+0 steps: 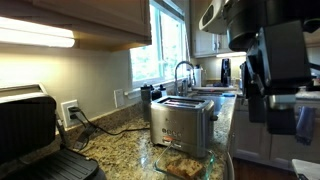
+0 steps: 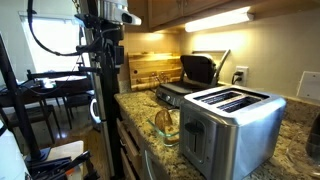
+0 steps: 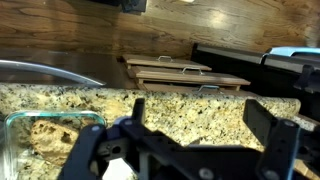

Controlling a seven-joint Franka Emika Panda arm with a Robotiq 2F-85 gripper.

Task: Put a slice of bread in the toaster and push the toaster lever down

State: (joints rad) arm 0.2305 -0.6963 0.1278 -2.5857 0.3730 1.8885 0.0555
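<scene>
Nearest the wrist camera, the black two-finger gripper (image 3: 197, 122) fills the lower edge of the wrist view. Its jaws are spread wide with nothing between them. It hangs above the speckled tan granite counter (image 3: 180, 100), clear of every task item.

The light tan slice of bread (image 3: 45, 142) lies in a clear rectangular glass dish (image 3: 55, 116) at the lower left of the wrist view. In both exterior views the dish sits on the counter just beside the boxy brushed stainless-steel toaster (image 1: 185, 122). Judgement: this placement keeps the path from dish to slot short.

The toaster stands upright with its top slots facing up, and they appear empty. The lever position cannot be read at this size.

A black hinged grill press (image 1: 30, 130) stands open farther along the counter and plays no part in the task. Flat wooden cutting boards (image 3: 185, 72) rest against the back wall.

Judgement: the task has not begun, and the wide jaw spread suits an approach to the slice. The next move calls for a descent into the dish and a grip across the slice. Risks:
- The dish wall may block one jaw.
- The soft slice may crush or fold under pressure.
</scene>
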